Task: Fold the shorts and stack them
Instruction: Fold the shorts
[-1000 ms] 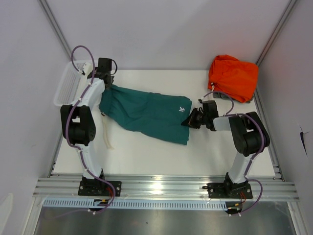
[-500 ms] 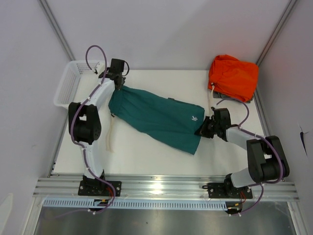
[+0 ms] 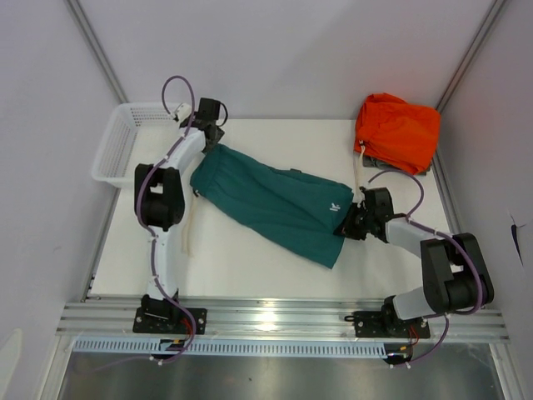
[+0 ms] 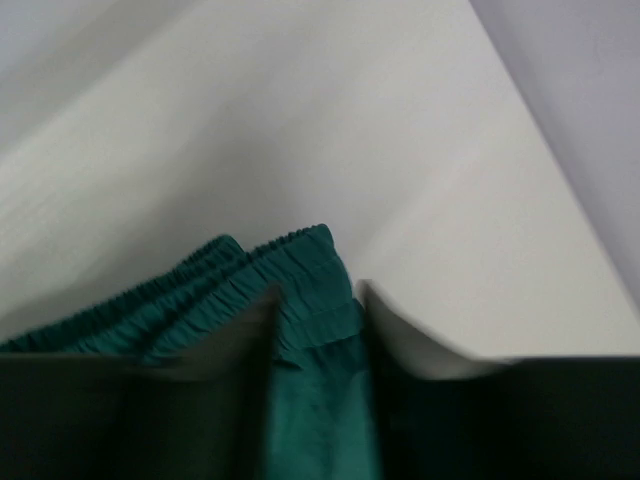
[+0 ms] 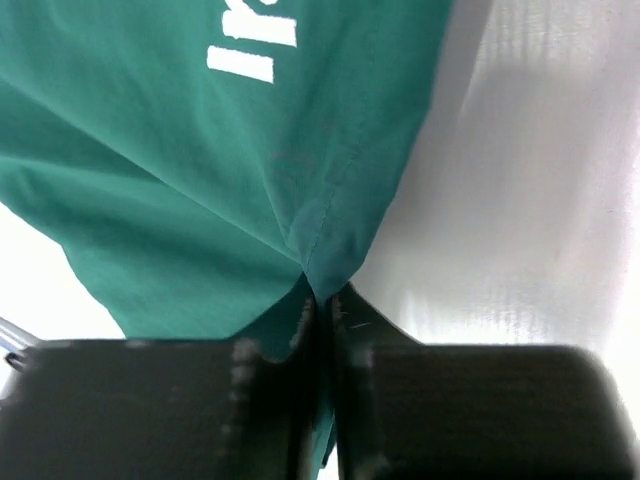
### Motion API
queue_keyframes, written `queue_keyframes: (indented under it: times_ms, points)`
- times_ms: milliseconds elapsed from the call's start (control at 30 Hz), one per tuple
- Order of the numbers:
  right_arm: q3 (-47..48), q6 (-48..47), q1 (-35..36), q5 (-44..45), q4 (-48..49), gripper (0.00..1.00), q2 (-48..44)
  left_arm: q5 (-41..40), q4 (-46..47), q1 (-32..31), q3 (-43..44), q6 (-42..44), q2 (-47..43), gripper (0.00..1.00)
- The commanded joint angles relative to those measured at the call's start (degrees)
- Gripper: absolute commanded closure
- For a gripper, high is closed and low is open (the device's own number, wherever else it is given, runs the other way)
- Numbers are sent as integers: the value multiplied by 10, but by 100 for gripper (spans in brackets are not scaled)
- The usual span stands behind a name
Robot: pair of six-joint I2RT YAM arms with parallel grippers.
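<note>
Spanning the table (image 3: 250, 271) on a diagonal, the shorts (image 3: 271, 204) are found stretched flat between both arms. The waistband (image 4: 290, 255) is turned toward the table's far left corner and the leg hems toward its right side. The gathered waistband edge is being released by the left gripper (image 3: 210, 143); in the left wrist view, fabric is seen between its spread fingers. A corner of the leg hem is held by the right gripper (image 3: 350, 221), whose fingers are pressed nearly together on the cloth in the right wrist view. A cream drawstring (image 3: 185, 237) is laid along the table's left part, running toward its near edge. A white basket (image 3: 121, 146) is set just beside the table's far left corner. An orange garment (image 3: 398, 132) is piled on the table's far right corner, apart from the hems. Open surface is recorded along the table's near edge and along its far edge between the two corners.
</note>
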Motion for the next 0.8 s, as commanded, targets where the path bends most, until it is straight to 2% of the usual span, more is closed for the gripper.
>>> queue_keyframes:
  times_ms: [0,67,100,200,300,600,767]
  points:
    - [-3,-15,-4,10,-2,90,10,8,20,3,58,49,27,39]
    - [-1,-16,-5,9,-4,72,11,1,-6,3,86,54,45,9]
    - [0,-17,-5,14,-7,55,10,-4,-18,3,105,55,47,1]
    - [11,-22,-5,28,-23,39,-4,-15,-36,3,118,72,37,1]
    - [38,-31,-6,54,-50,33,-14,-20,-44,4,112,85,9,1]
    - [125,-45,-10,159,-92,32,-3,10,-94,3,104,117,-33,1]
    - [177,-41,-23,164,-81,32,45,36,-100,3,82,99,-24,1]
